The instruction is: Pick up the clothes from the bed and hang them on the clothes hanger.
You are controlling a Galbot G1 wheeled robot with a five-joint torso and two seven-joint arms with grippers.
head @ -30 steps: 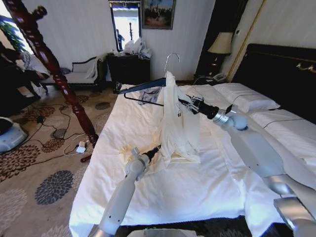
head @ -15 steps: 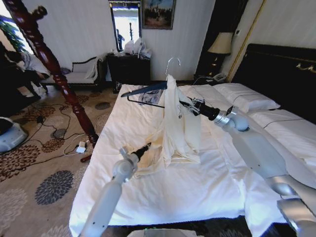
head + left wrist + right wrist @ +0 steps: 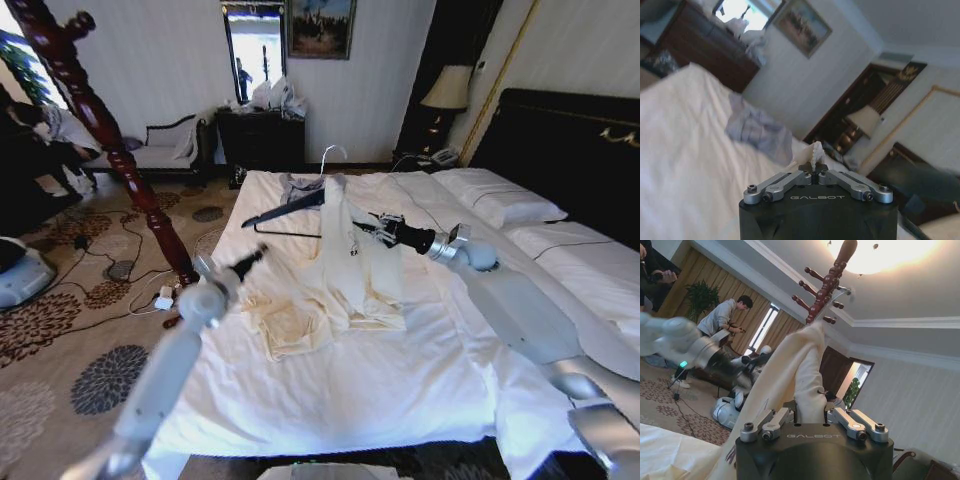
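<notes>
Our right gripper (image 3: 362,222), fingers clenched on the cream soft-fabric shirt (image 3: 335,268), lifts its collar beside the black wide-shouldered coat hanger (image 3: 285,211), whose long axis slopes up toward the silver hook at the far end. The shirt's length trails down onto the white-sheeted bed (image 3: 400,380). Our left gripper (image 3: 250,258), fingers pressed together on the shirt's edge, hangs nearer the hanger's low end.

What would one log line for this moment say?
right gripper: shut on clothes, top raised | clothes: draped on clothes hanger, hem on bed | left gripper: shut on clothes
</notes>
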